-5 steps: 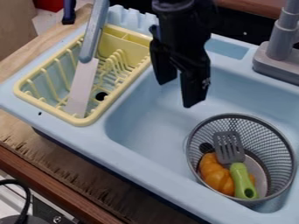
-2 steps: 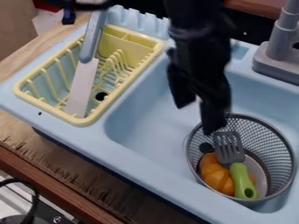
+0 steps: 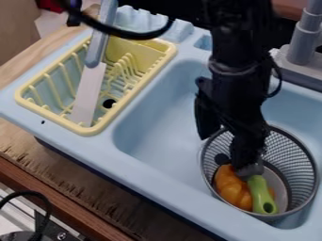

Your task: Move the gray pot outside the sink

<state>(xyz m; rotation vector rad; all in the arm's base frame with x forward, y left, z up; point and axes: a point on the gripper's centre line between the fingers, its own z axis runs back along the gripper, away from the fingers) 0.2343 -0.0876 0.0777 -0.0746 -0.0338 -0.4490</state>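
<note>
Gray mesh makes up the pot (image 3: pixel 292 153), which we find inside the blue sink (image 3: pixel 154 136), toward four o'clock of the view. Our pincer (image 3: pixel 224 150) hangs over the pot's rim at about ten to eleven o'clock, spread, one finger outside the wall and the other inside, and we see nothing pinched. The likeliest trouble, we think, is the spatula (image 3: pixel 262 194): its head lies right under the inner finger, so if we press lower, that finger may jam on it or pinch it against the mesh, and we would lift a tool instead of the pot. The orange toy food (image 3: pixel 231 188) rests at the pot's eight o'clock, near enough that a drifting finger could nudge it. If we close too high, we would catch only a little of the slick rim, and it could slip free. Even a good bite would be off to one side, so the pot may swing and tip its load toward four o'clock. Carried low toward seven o'clock, where the wooden table (image 3: pixel 82 193) lies, it could snag on the sink's raised edge; toward ten, it could knock the yellow rack (image 3: pixel 94 131) and the knife (image 3: pixel 89 89) leaning there.
</note>
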